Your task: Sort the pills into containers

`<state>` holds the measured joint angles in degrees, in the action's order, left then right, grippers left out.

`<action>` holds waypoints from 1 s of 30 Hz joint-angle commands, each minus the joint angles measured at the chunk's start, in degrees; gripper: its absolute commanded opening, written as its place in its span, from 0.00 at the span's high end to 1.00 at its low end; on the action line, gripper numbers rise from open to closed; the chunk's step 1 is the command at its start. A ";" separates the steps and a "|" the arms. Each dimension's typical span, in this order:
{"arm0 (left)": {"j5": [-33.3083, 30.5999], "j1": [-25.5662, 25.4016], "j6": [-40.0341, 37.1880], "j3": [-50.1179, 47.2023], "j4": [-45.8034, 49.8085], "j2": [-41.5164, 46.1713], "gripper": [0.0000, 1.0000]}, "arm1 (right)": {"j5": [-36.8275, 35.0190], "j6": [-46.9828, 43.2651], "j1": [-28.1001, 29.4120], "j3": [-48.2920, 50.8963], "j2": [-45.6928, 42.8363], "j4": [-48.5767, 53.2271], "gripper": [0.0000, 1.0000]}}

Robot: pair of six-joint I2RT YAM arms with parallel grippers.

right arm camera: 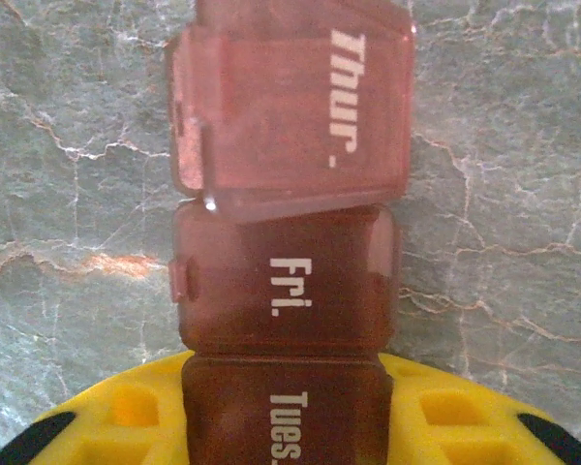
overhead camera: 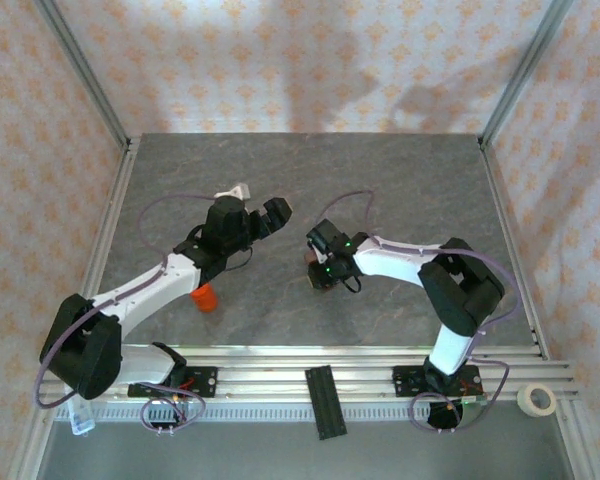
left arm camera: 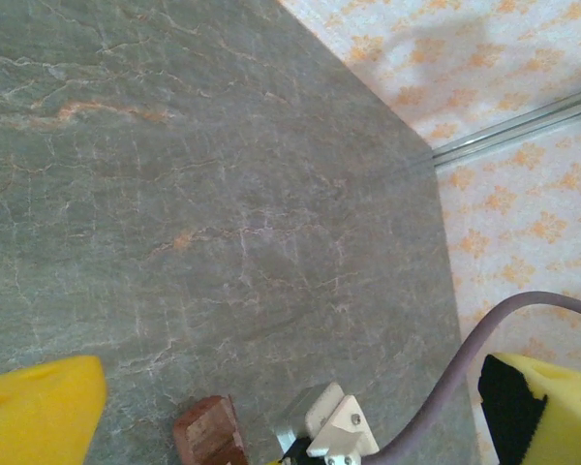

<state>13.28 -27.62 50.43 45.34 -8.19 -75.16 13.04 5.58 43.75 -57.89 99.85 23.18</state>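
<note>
Two robot arms seen from above: the left arm [overhead camera: 140,290], rising from seven o'clock, and the right arm [overhead camera: 400,258], from five o'clock, share rounded black joints, white links and looping lilac cables [overhead camera: 180,197]. Green lights [overhead camera: 346,241] glow on the right wrist. Close up, the right gripper [right arm camera: 286,417] has yellow fingers [right arm camera: 116,412] with square recesses and black edges.

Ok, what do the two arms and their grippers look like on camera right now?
The left arm and right arm match: white links, bulky black joints, a thin lilac cable looped along each. The left gripper and right gripper are black, the right showing small green lights. Their fingers are bright yellow with black trim.
</note>
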 commanded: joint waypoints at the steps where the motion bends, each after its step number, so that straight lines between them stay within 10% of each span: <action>1: 0.39 0.39 -0.51 1.67 -0.36 -1.00 0.00 | -3.87 -1.14 0.46 -0.73 1.39 2.89 0.50; 10: 0.40 0.43 -0.52 2.15 -0.38 -1.54 0.00 | -9.87 2.37 0.64 1.12 -0.54 7.83 0.27; 30: 1.13 0.34 -1.12 3.04 0.19 -1.68 0.00 | -15.68 13.43 -6.98 2.45 -3.52 16.56 0.24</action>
<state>14.35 -27.62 50.43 47.22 -8.16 -77.41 2.90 16.78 38.52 -56.66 97.43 33.65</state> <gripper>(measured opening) 0.996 0.759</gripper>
